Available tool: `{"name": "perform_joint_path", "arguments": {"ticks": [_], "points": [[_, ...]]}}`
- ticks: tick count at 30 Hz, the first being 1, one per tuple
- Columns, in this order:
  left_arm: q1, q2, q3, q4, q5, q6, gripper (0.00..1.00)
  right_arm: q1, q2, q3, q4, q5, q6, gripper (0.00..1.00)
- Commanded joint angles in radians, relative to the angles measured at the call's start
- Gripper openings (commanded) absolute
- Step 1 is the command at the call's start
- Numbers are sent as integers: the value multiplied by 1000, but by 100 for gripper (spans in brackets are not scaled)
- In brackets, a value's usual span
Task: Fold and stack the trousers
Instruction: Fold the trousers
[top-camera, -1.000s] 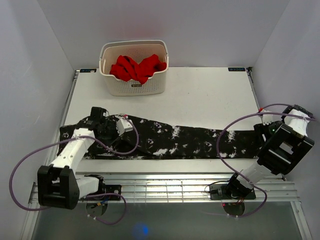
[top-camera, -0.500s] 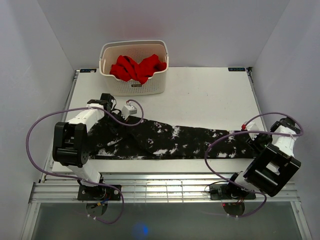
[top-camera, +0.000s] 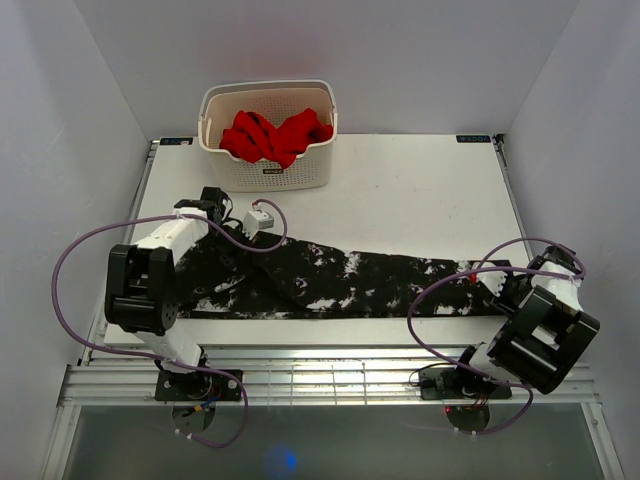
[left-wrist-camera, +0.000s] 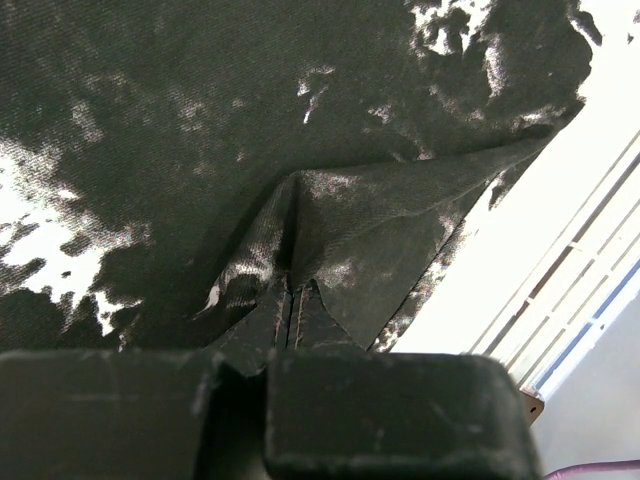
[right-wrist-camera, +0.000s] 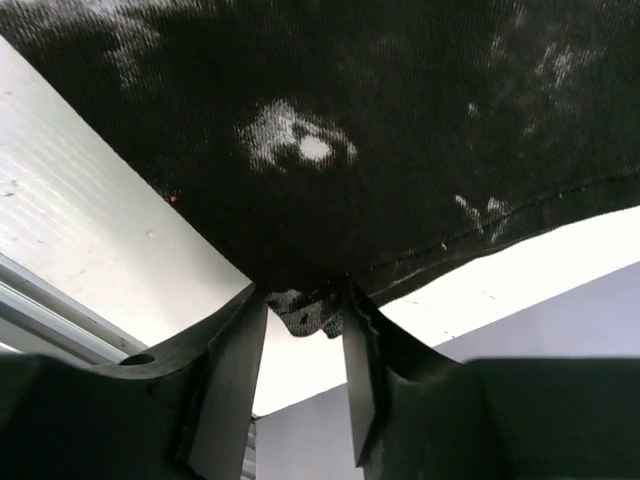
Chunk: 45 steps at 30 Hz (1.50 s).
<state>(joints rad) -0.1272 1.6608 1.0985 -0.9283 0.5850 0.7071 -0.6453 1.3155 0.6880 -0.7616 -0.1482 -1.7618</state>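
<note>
The trousers (top-camera: 350, 282), black with white speckles, lie stretched left to right along the near part of the table. My left gripper (top-camera: 228, 232) is at their left end. In the left wrist view it (left-wrist-camera: 292, 295) is shut on a raised fold of the trousers (left-wrist-camera: 300, 215). My right gripper (top-camera: 508, 285) is at their right end. In the right wrist view its jaws (right-wrist-camera: 300, 325) stand apart, with a hem corner of the trousers (right-wrist-camera: 315, 312) hanging between them and a gap beside the left finger (right-wrist-camera: 235, 360).
A white basket (top-camera: 270, 175) with a plain red garment (top-camera: 275, 135) stands at the back left of the table. Metal rails (top-camera: 350, 375) run along the near edge. White walls close in both sides. Purple cables loop beside both arms.
The left arm has swung up and back, drawing the trousers' left end inward, and has held still since. The right arm has come down and nearer at the right end, its jaws narrowing.
</note>
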Motion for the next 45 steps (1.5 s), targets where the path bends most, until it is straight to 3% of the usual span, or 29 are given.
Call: {"name": "perform_joint_path", "arguments": {"ticks": [1, 7, 10, 27, 31, 36, 45], "points": [[-3, -55, -14, 26, 18, 3, 0, 4, -4, 2, 53, 21, -39, 41], [-3, -75, -32, 31, 7, 20, 0, 4, -24, 33, 21, 12, -48, 30], [-3, -88, -43, 32, 9, 26, 0, 4, -28, 48, 15, 15, -59, 8], [-2, -257, -150, 8, -17, 95, 0, 4, 68, 384, -39, -76, -41, 8], [-12, -253, -212, 8, -33, 120, 0, -2, 90, 345, 47, -41, -41, 8], [-106, -225, -339, 80, -111, 101, 0, -2, 87, 249, 195, -16, -39, 8], [-150, -134, -419, 189, -220, 77, 0, 1, 100, 237, 202, -2, -31, 8]]}}
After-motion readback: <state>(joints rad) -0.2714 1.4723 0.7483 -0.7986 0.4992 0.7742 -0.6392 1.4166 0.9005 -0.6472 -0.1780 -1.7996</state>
